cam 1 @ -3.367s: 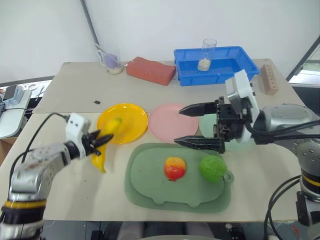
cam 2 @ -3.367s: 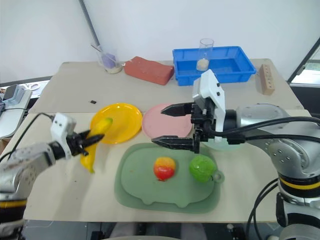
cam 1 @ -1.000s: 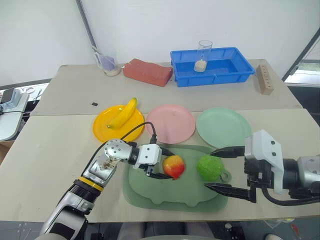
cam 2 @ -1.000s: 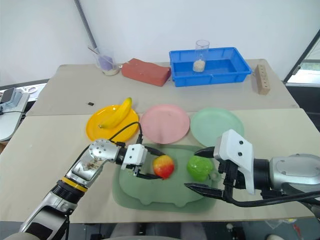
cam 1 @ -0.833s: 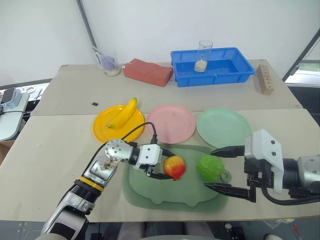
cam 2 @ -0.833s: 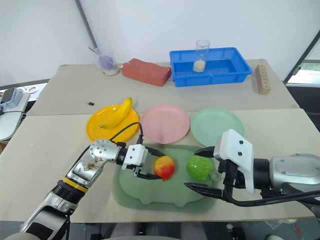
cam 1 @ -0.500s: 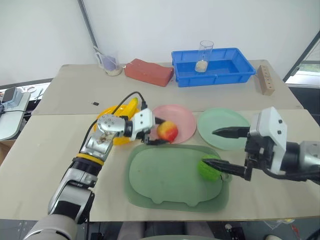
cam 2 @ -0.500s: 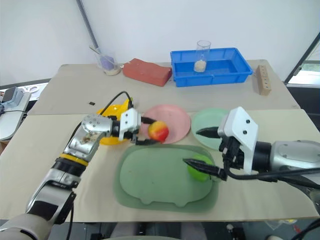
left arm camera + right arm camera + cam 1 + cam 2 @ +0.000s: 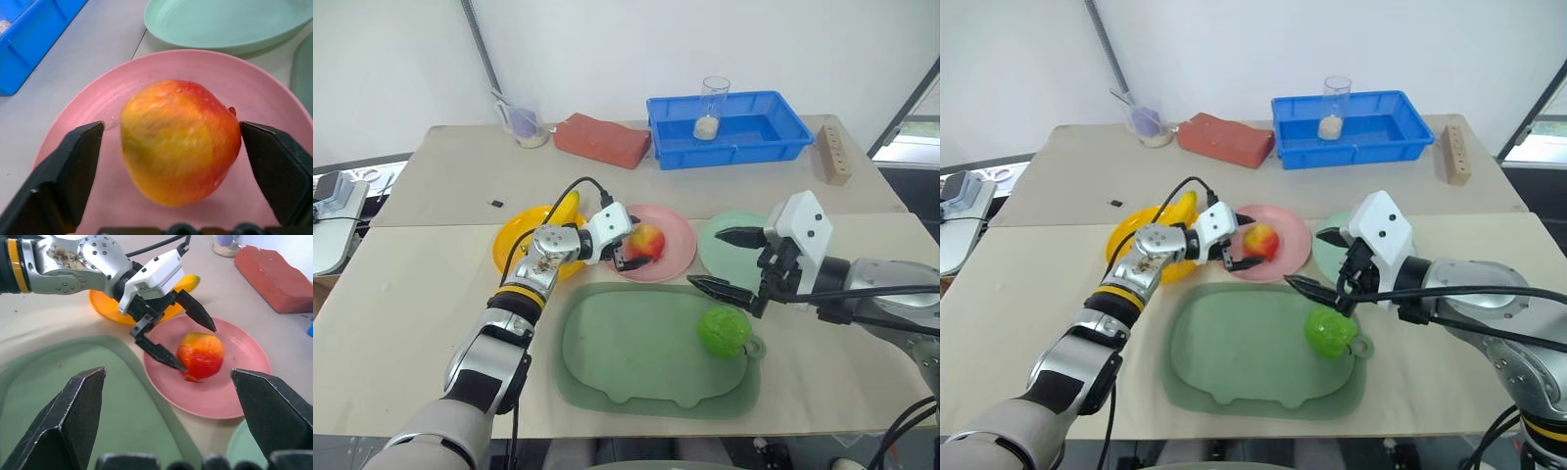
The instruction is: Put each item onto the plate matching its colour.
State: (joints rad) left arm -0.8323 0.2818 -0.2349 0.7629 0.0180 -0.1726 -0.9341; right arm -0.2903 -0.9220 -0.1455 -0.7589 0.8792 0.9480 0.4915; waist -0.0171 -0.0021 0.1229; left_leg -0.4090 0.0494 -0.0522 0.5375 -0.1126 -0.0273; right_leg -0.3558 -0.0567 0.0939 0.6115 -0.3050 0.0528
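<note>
I see a big tan table (image 9: 411, 294) in front of a white wall (image 9: 705, 39). At the far edge sit a blue bin (image 9: 732, 127) and a red brick (image 9: 603, 140). My left gripper (image 9: 628, 247) is spread wide around the red-and-yellow fruit (image 9: 646, 239), which sits on the pink plate (image 9: 677, 257). The banana (image 9: 568, 206) lies on the yellow plate (image 9: 514, 245). My right gripper (image 9: 729, 260) hangs open over the mint plate (image 9: 734, 257). The bumpy green fruit (image 9: 724, 331) sits on the green tray (image 9: 626, 362), which has lots of free room.
</note>
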